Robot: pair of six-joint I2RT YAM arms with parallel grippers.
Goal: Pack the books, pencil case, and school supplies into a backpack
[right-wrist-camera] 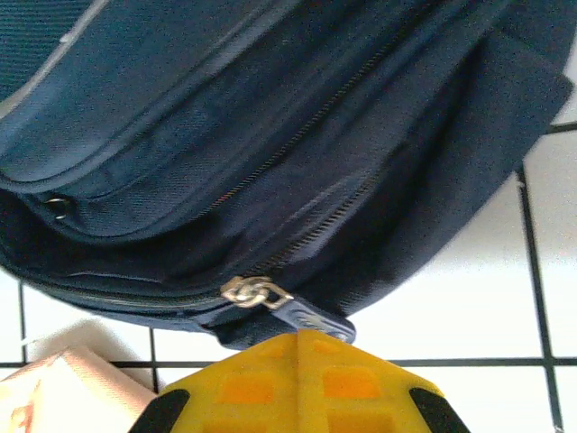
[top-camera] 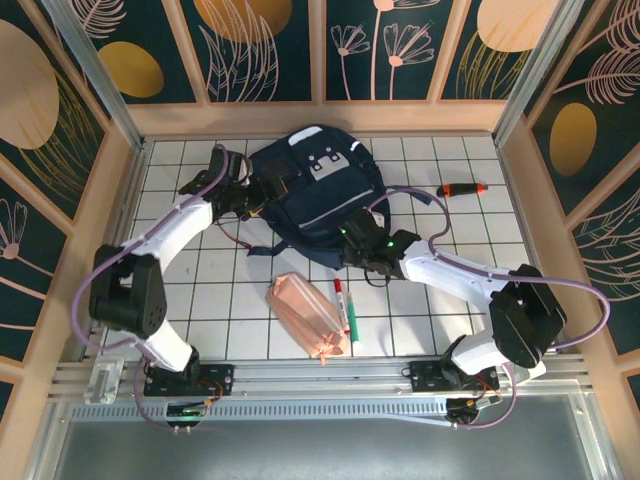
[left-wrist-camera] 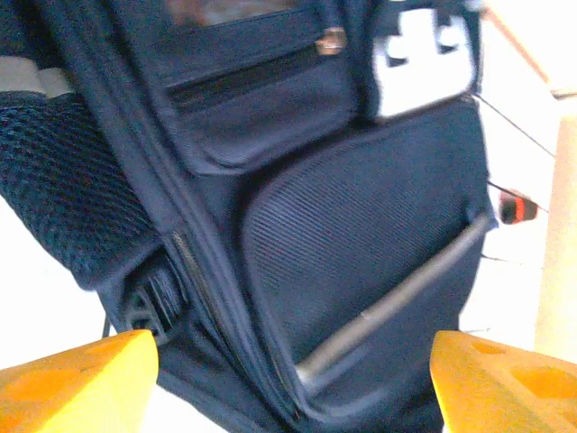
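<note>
While the right jaws are pressing together on the zipper pull (right-wrist-camera: 311,322), the slider (right-wrist-camera: 257,291) is sitting just beyond their tips. The zip track of the backpack (right-wrist-camera: 270,117) is running crosswise to them, off to their left along the bag's lower edge and up to their right around its curve. That line is what the coming move is turning on, as I judge it: the pull is needing to travel along the track, not straight back toward the arm. Which stretch of the zip is already parted I cannot tell.

Near the jaws' left, a corner of the pencil case (right-wrist-camera: 54,392) is showing. Seen from above, it is lying on the counter (top-camera: 200,320) to the left of the right jaws, its long axis slanting toward the bag. The marker pen (top-camera: 345,308) is lying alongside it, red cap toward the bag — the right arm is the nearer to both, and both are waiting outside the bag.

Across the bag, the left jaws are standing spread wide, fingers (left-wrist-camera: 72,383) flanking the front pocket (left-wrist-camera: 361,262) — placed, it seems, to steady the bag against the tug.
</note>
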